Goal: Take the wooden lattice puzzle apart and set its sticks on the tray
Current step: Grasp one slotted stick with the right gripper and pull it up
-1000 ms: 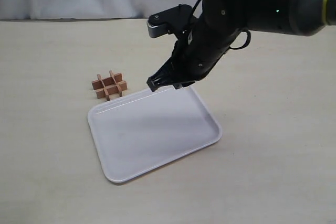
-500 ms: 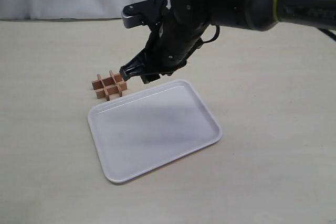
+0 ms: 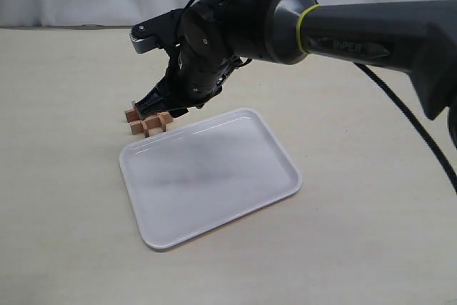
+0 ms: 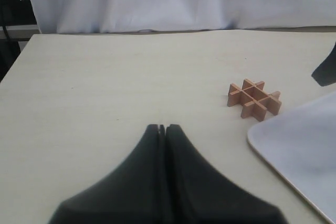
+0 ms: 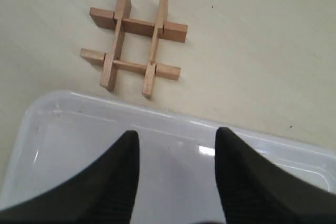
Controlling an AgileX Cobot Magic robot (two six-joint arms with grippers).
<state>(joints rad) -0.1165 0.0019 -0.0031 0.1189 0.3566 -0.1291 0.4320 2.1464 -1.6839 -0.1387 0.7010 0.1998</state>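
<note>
Reaching step: right claw (image 3: 163, 110), part open, hovers near the puzzle (image 3: 148, 121) at the tray's (image 3: 214, 183) ten o'clock; next, grip it.

The small reddish-brown wooden lattice puzzle (image 3: 148, 121) lies flat on the desk (image 3: 64, 219) just behind the far left corner of the large white rectangular plastic tray (image 3: 133, 192), near its rim but apart from it, with the right tool (image 3: 158, 110) hanging over that corner.
</note>
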